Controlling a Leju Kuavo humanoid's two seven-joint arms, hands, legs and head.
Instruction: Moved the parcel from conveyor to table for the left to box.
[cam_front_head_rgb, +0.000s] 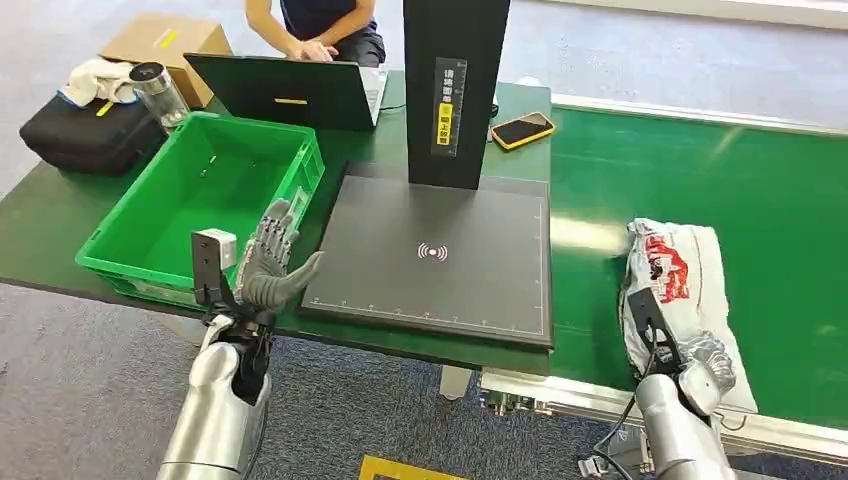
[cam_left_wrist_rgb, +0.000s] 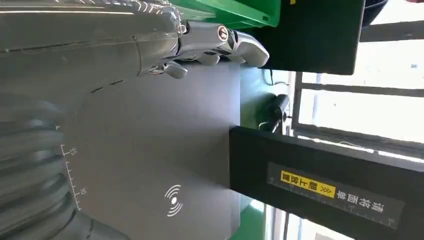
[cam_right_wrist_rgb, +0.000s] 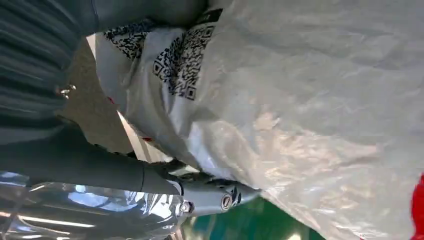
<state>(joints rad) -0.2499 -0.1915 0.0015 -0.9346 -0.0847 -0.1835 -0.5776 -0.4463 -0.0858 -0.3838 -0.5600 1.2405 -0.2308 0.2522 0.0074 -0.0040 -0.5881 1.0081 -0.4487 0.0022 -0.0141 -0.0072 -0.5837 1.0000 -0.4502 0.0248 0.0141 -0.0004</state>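
1. Pictured: white plastic-wrapped parcel (cam_front_head_rgb: 675, 290) (red print, QR label) lying at the near edge of the green conveyor (cam_front_head_rgb: 700, 180), well apart from the black scanning pad (cam_front_head_rgb: 432, 255) on the table (cam_front_head_rgb: 60, 215).
2. Right hand (cam_front_head_rgb: 700, 365) pressed against the parcel's near end, thumb under the film; whether clamped on it, cannot tell.
3. Left hand (cam_front_head_rgb: 270, 262) raised, fingers spread, holding nothing, beside the green crate (cam_front_head_rgb: 110, 262).
4. Likely light, soft, slippery; best gripped around bunched bulk, not loose film.
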